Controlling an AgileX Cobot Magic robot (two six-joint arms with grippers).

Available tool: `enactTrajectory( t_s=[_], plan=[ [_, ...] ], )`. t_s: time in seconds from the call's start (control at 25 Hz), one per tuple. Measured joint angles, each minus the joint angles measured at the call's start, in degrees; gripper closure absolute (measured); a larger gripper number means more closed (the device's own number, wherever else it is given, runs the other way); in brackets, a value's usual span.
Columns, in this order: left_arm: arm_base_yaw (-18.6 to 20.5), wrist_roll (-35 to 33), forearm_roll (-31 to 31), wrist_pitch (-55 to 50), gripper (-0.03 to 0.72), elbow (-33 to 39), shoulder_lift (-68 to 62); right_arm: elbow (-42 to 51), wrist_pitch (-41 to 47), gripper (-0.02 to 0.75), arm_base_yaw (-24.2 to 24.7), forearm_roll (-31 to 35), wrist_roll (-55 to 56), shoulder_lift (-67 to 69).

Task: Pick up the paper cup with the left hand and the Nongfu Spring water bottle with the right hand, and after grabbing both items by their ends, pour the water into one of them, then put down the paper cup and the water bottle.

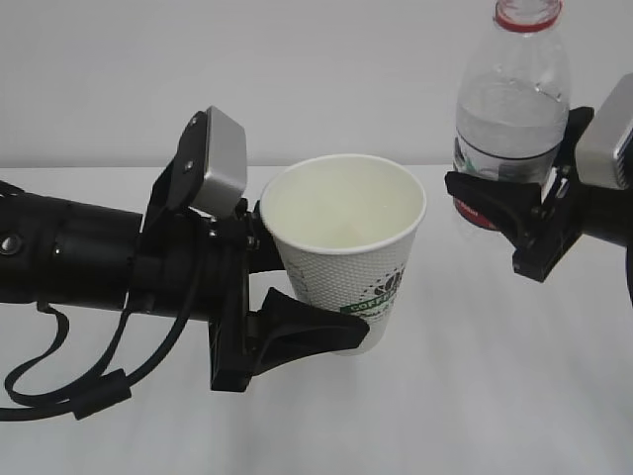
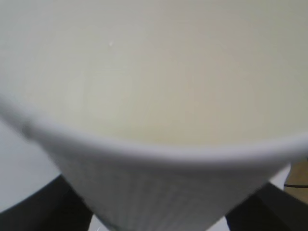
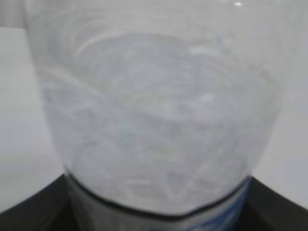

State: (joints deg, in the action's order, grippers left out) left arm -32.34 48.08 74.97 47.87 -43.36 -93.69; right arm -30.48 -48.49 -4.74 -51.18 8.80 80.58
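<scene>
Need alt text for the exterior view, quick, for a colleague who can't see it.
The left hand holds the paper cup tilted, mouth facing the camera, while the right hand holds the uncapped Nongfu Spring water bottle upright, above a white table.

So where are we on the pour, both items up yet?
Both pickups look done: the left hand holds the paper cup off the table, tipped toward the camera, and the right hand grips the Nongfu Spring water bottle upright, uncapped. The cup looks empty inside and water is in the bottle, so the pour hasn't started. Left: tilt the bottle over the cup, pour, then set both down.
</scene>
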Motion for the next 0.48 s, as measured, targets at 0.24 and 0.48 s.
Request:
enactTrajectory(
  t_s=[0.24,0.48],
  plan=[
    [0.00,0.00,-0.04,0.00,0.141,0.00,0.00,-3.88,1.50,0.252,0.00,-2.46,-1.15,0.00],
    [0.00,0.00,-0.04,0.00,0.142,0.00,0.00,-6.18,2.17,0.252,0.00,-3.93,-3.41,0.00]
  ],
)
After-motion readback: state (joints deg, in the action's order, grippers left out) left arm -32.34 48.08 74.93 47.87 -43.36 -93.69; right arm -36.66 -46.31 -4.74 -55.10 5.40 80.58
